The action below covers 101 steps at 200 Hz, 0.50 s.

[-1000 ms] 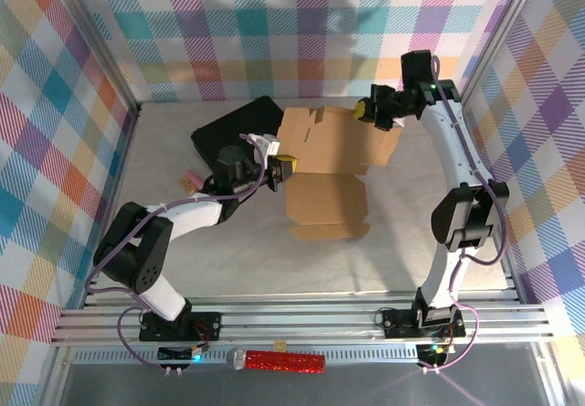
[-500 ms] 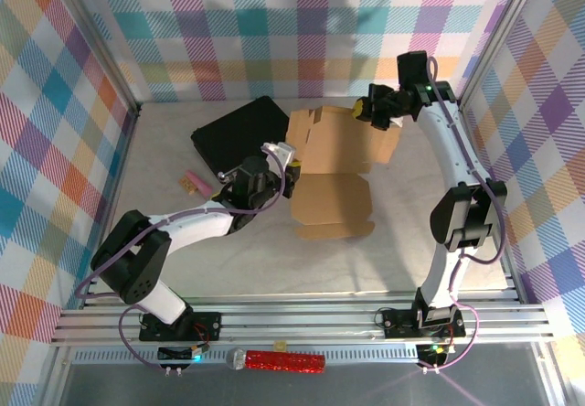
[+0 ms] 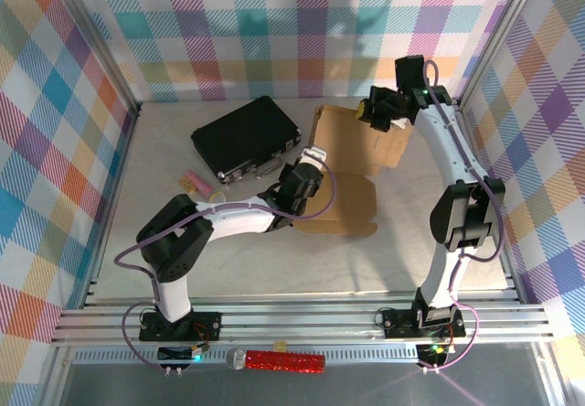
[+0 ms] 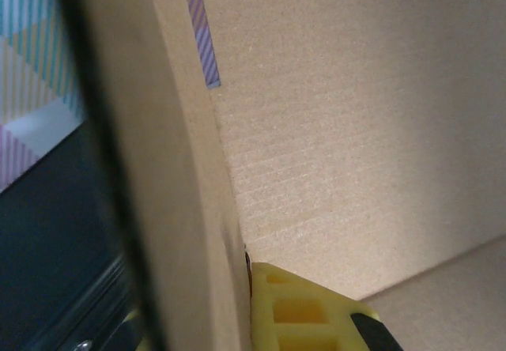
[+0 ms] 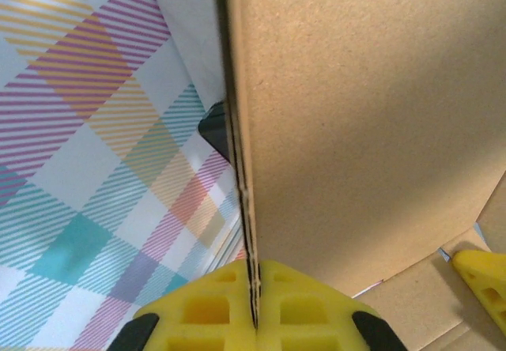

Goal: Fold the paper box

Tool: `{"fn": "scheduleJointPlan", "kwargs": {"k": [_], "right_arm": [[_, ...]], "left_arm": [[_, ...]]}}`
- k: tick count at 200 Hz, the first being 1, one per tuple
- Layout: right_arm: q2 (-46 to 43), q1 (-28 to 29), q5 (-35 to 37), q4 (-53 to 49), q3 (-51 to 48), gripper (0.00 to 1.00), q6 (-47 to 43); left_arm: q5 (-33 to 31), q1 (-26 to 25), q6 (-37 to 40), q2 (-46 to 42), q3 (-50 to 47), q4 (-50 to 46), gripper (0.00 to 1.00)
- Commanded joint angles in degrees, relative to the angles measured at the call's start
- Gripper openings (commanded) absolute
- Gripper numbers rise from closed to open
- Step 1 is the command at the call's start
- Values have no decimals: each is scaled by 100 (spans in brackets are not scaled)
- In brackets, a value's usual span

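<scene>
Brown corrugated cardboard, one item: paper box [image 3: 352,145], part-erected, lying right of centre on the table [image 3: 228,260], just beside the black case [image 3: 247,138]. The near portion lies flat on the surface; the far panel is lifted to a steep angle.

Step in hand: raising and squaring the walls. Judged early to middle of the fold, since the panels stand only because they are gripped, no flap is tucked, and there is no closed box shape yet.

Right gripper [image 3: 373,112]: clamped tight on the top edge of the far panel. In the right wrist view both yellow fingers [image 5: 198,315] meet with the board's thin edge pinched between them.

Left gripper [image 3: 315,161]: closed at the box's left side. The left wrist view is crowded and blurred. One yellow finger [image 4: 304,311] presses the inner face of a side wall, and the wall appears to be nipped between the pair, though the outer finger is barely visible.

Right arm pose: stretched far across the table, forearm rising along the right side, wrist bent back toward centre, gripping the far edge from above.

Left arm pose: low, elbow out to the left, forearm running rightward along the table, wrist reaching into the box's left corner.

Next move calls for: turning the side wall inward along its crease while the far panel is kept upright. Both grips must be steady, so the thin board bends at the score and not elsewhere, and the flat base must not slide.
</scene>
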Motion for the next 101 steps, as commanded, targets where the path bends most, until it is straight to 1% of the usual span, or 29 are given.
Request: {"fn": "scheduleJointPlan", "kwargs": {"k": [1,24,44,64,82,90,96,101], "right_arm": [[-172,273,-596,137,-66,0,217],[-196,335,-567,272,-146,0,324],[-186,345,-568,279,-128,0,353],[-196,351,-550,277,-132,0,361],[-203,346,-518,260,-137,0,321],[-205,344,-502,268,-154,0,282],[-205,345,-476,268,-172,0,239],[-206,345,-452,281,-187,0,182]], "left_arm": [[-792,-138,313,495,539,-719,2],[-1169,-180,364,899,897,-775,1],[-1440,-188,364,1094,1021,-694,0],[-1568,-188,325,1173,1059,-563,3],[-1420,-188,264,1097,1030,-565,8],[-1316,-188,199,998,971,-574,12],[-1208,-179,118,886,904,-587,17],[-1047,-165,44,762,821,-599,23]]}}
